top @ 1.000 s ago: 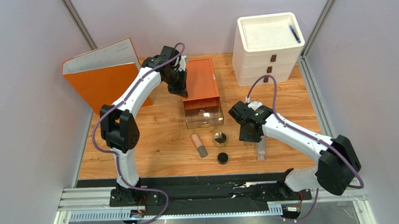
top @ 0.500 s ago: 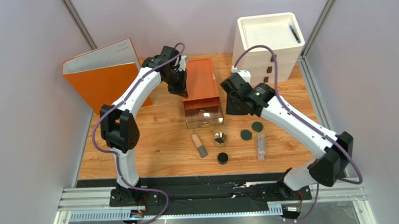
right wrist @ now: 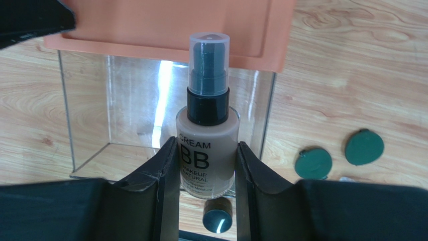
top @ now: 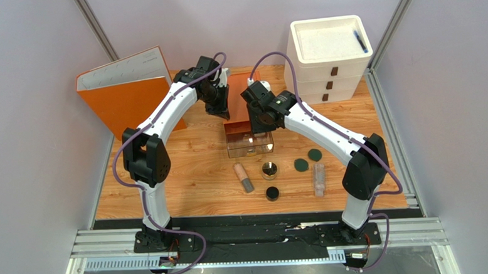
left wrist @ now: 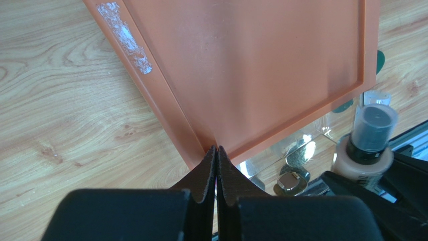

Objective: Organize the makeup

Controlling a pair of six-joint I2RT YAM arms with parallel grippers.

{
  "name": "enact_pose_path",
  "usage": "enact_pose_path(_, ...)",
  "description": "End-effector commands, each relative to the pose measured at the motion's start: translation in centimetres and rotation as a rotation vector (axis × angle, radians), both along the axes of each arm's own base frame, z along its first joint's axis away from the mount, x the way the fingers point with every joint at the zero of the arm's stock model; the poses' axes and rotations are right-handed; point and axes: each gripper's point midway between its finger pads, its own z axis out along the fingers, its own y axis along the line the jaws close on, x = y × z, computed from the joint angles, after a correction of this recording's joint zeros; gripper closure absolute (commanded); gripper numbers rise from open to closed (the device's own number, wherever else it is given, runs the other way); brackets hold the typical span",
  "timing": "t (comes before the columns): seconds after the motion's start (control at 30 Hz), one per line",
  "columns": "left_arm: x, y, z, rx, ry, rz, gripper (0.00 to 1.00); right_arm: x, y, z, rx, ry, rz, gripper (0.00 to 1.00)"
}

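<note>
Where gripper (right wrist: pixel 207 153) pinches, bottle (right wrist: pixel 207 131) stands (upright).

Wooden table (top: pixel 198 177): light planks, fills the centre of the top view. Orange binder (top: pixel 128 96): upper left, standing propped open, white inner face turned up. White drawer unit (top: pixel 330 57): upper right, three tiers stacked, brown pulls on all three fronts. Black pen (top: pixel 360 41): lying on the unit's top tray, near its right edge. Orange-topped case (top: pixel 245 93): upper centre, with a clear drawer (top: pixel 248 146) pulled out toward the lower edge. Metal rail (top: pixel 258 243): along the bottom.
</note>
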Motion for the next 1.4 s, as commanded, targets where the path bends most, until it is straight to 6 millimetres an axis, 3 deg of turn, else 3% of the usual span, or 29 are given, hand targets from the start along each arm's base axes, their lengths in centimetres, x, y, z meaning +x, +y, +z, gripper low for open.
enact_pose_path(0.0,-1.3,3.1,-3.2,0.162,0.093,0.005,1.00,1.0,2.8,1.9,0.079,-0.037,0.069,0.97)
enact_pose_path(0.2,-1.2,3.1,-3.1,0.164,0.090,0.005,1.00,-0.5,3.6,0.9,0.110,0.048,0.102,0.86)
enact_pose_path(0.43,-1.0,3.1,-3.1,0.165,0.090,0.008,1.00,-1.5,2.5,1.5,0.135,0.038,0.064,0.51)
enact_pose_path(0.63,-1.0,3.1,-3.3,0.167,0.094,0.008,1.00,-1.4,-1.2,4.0,0.084,-0.071,-0.052,0.43)
enact_pose_path(0.7,-1.0,3.2,-3.3,0.169,0.093,0.007,1.00,-1.6,-2.9,5.0,0.068,-0.114,-0.107,0.43)
enact_pose_path(0.8,-1.1,3.2,-3.2,0.168,0.091,0.007,1.00,-2.6,-6.6,4.7,0.029,-0.116,-0.225,0.44)
enact_pose_path(0.83,-1.0,3.2,-3.2,0.168,0.090,0.007,1.00,-3.4,-8.0,2.9,-0.007,-0.075,-0.252,0.44)
enact_pose_path(0.9,-1.1,3.1,-3.1,0.167,0.089,0.007,1.00,-4.5,-11.0,1.2,-0.020,-0.026,-0.356,0.39)
enact_pose_path(0.93,-1.1,3.2,-3.1,0.166,0.089,0.007,1.00,-6.3,-12.1,-0.8,0.001,0.038,-0.391,0.39)
enact_pose_path(1.0,-1.1,3.2,-3.2,0.169,0.089,0.007,1.00,-7.3,-14.5,-3.0,0.016,0.086,-0.475,0.37)
enact_pose_path(1.03,-1.1,3.3,-3.2,0.170,0.090,0.005,1.00,-9.0,-15.7,-4.9,0.018,0.128,-0.505,0.37)
enact_pose_path(1.1,-1.3,3.2,-3.3,0.168,0.092,0.004,1.00,-9.6,-17.1,-6.3,0.037,0.154,-0.559,0.37)
enact_pose_path(1.27,-1.4,3.3,-3.2,0.165,0.091,0.005,1.00,-12.6,-18.7,-11.1,-0.044,0.287,-0.584,0.37)
enact_pose_path(1.37,-1.5,3.2,-3.2,0.165,0.091,0.005,1.00,-13.1,-18.3,-12.9,-0.036,0.324,-0.593,0.37)
